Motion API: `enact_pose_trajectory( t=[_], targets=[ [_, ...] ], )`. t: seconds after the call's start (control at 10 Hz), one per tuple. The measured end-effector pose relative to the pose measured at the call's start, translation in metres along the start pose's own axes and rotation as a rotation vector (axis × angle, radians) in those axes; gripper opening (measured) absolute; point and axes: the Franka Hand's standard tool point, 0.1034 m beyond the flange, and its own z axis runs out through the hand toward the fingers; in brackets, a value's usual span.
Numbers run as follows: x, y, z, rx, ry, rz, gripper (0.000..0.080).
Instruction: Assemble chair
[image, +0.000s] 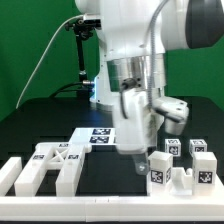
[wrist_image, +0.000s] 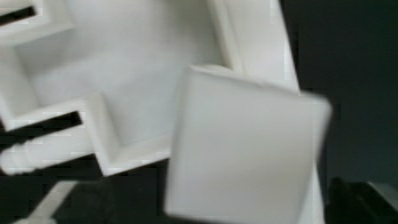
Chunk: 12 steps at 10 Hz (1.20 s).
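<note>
The gripper (image: 137, 165) hangs low over the bench (image: 110, 172), with a white block (wrist_image: 249, 150) close under it. It is not gripping the block. Any retreat should go straight up, clear of the cubes (image: 172, 147).

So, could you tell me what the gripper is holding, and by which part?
Nothing: a white block sits close to the gripper, but no contact shows.

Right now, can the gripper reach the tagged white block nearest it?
Probably yes: the gripper hangs just beside that block, whose top looks uncovered, though a neighbouring block stands close by.
</note>
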Motion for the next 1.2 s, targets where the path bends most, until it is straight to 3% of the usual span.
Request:
enact_pose_trajectory(
  t=[0.1,0.2,0.7,1.0,1.2],
  targets=[
    [-0.0083,0.0013,-0.0011,-0.007,0.008,-0.261,0.0633],
    [-0.0152,0.0038,-0.0028,-0.024,0.000,-0.417,0.0633],
    [-0.0119,0.0039,-0.0024,-0.042,0.006,-0.910,0.0649],
    [-0.0138,0.0007,-0.0018,-0.043,0.013,-0.930,0.0610],
    [-0.0144,0.0008,-0.0017,-0.040,0.014,-0.794,0.0282]
  ],
)
